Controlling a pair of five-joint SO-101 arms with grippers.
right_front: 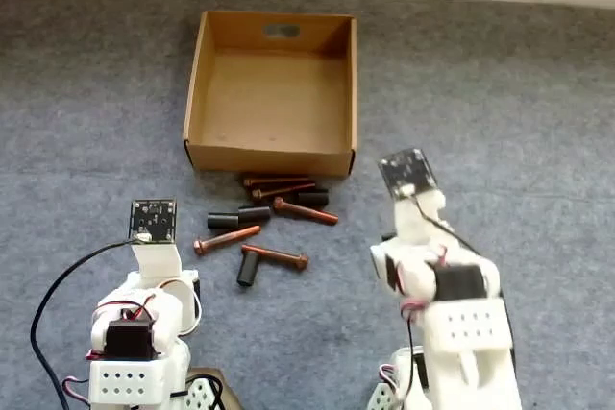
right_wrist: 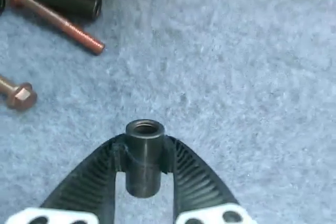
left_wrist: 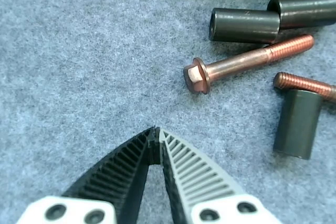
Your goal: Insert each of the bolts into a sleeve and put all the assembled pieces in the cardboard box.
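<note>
The right tool point(right_wrist: 143, 146) grasped a sleeve point(right_wrist: 143, 158), bore outward, while the clenched, empty left tool point(left_wrist: 156, 132) sat nearer a bolt point(left_wrist: 247, 62), head toward it.

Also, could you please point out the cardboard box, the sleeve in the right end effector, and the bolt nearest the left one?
cardboard box point(right_front: 272, 156), high view, front wall.
held sleeve point(right_wrist: 144, 156), right wrist view, barrel.
bolt point(left_wrist: 236, 65), left wrist view, shank.
</note>
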